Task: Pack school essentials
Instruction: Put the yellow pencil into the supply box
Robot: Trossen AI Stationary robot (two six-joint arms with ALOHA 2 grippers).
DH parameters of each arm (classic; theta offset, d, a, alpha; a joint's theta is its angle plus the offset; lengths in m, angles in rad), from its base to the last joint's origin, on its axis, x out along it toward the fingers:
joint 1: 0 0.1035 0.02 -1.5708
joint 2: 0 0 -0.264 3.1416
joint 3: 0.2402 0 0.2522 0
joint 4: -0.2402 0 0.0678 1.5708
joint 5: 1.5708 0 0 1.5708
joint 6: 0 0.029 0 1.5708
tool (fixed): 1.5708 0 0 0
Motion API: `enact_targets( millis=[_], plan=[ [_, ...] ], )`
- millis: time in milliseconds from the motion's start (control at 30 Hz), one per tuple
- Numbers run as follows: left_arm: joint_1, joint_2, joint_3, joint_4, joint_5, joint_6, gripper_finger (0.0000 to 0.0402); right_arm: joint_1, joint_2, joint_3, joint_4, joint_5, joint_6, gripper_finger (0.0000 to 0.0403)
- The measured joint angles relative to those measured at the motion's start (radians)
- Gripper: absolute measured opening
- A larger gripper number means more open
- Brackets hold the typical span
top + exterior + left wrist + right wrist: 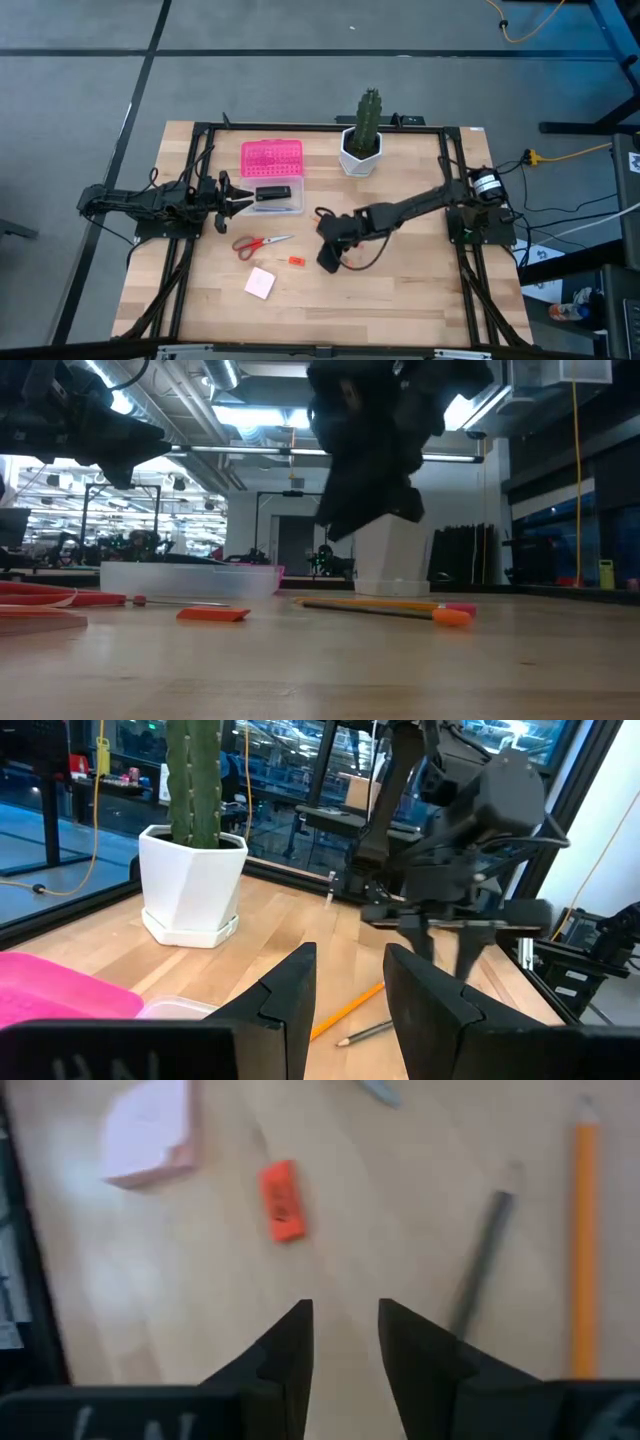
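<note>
My right gripper [345, 1340] hangs open above the table's middle [328, 258], slanting down, with nothing between its fingers. Under and beside it lie an orange pencil [583, 1230] and a thin dark pen [480, 1270], flat on the wood. A tiny orange-red piece [296, 261], red-handled scissors [262, 243] and a pink square pad [260, 283] lie to its left. A black oblong block [272, 194] sits in the clear box [290, 207]. My left gripper [240, 200] waits open at the left, pointing level at that box.
The box's pink lid [272, 157] lies open on the far side of the box. A cactus in a white pot [362, 140] stands at the far middle. A dark frame [300, 127] runs around the table. Bare wood lies near the front right.
</note>
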Motion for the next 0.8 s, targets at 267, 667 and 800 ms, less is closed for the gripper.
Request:
enact_targets(
  millis=[267, 667, 800],
  plan=[
    [0.000, 0.000, 0.000, 0.000, 0.000, 0.000, 0.0114, -0.005, -0.002, 0.001, 0.100, -0.013, -0.048, 0.0118],
    [0.000, 0.000, 0.000, 0.000, 0.000, 0.000, 0.0114, -0.033, -0.002, 0.001, 0.107, 0.187, 0.056, 0.0273],
    [0.000, 0.000, 0.000, 0.000, 0.000, 0.000, 0.0114, -0.034, -0.002, 0.001, 0.107, 0.235, 0.044, 0.0321]
  ],
)
